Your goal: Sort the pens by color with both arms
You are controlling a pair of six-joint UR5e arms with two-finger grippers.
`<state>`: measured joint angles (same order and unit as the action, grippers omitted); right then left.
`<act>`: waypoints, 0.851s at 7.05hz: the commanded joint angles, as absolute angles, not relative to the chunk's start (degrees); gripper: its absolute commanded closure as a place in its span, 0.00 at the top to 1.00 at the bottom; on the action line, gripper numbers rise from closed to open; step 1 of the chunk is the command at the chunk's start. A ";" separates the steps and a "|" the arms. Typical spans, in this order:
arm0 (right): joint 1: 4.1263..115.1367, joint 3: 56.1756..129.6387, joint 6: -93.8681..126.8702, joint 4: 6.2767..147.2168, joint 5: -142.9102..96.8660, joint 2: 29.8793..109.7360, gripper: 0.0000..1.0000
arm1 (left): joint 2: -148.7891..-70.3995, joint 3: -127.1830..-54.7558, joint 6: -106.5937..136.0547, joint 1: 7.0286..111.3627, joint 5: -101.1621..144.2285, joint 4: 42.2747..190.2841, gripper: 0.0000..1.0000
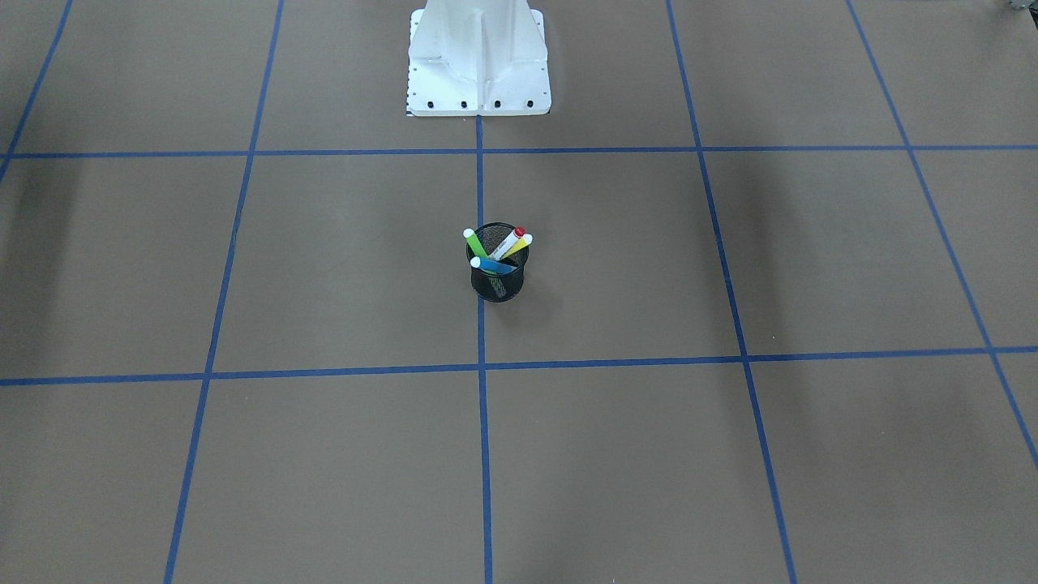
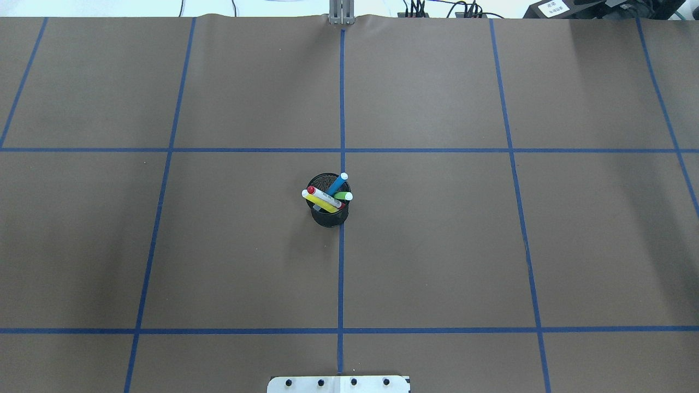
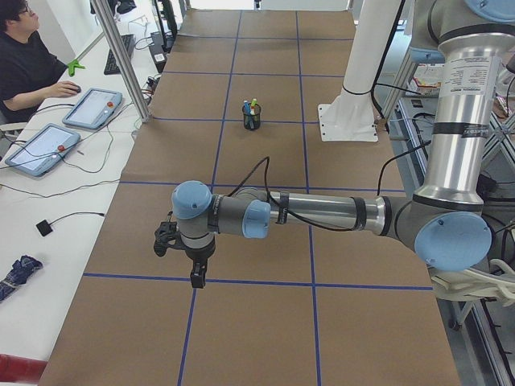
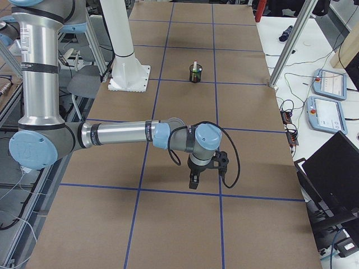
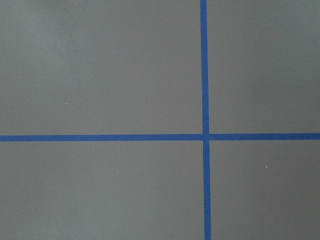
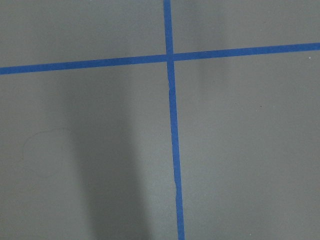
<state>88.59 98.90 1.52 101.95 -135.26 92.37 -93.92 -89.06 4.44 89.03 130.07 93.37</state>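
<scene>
Claws: left claw (image 3: pixel 197 280) and right claw (image 4: pixel 193 184) point straight down above the desk (image 2: pixel 437 245). They show only from the side, so whether they are wide or narrow cannot be told.
Arms: left arm (image 3: pixel 322 211) and right arm (image 4: pixel 112 133) reach out level, wrists bent down, at opposite ends.
Pens: blue pen (image 2: pixel 337 184), green pen (image 2: pixel 344 196), yellow pen (image 2: pixel 322 203) and red-capped pen (image 2: pixel 326 197) lean in a mesh cup (image 2: pixel 329 216) at mid-desk on a tape line (image 2: pixel 341 273), well apart from both claws.
Around: white pedestal (image 1: pixel 478 73); a person (image 3: pixel 24 64) sits beside two tablets (image 3: pixel 95 107); a laptop (image 4: pixel 336 174).
Writing: white label (image 2: pixel 551 7), too small to read.
</scene>
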 commanded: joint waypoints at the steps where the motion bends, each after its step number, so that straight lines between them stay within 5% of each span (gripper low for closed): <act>1: 88.59 100.18 1.76 101.95 -135.61 92.28 1.00 | -94.22 -88.86 4.57 88.95 131.38 93.16 1.00; 6: 88.15 100.81 2.02 102.49 -135.43 88.07 1.00 | -93.34 -88.50 3.78 89.30 137.21 96.76 1.00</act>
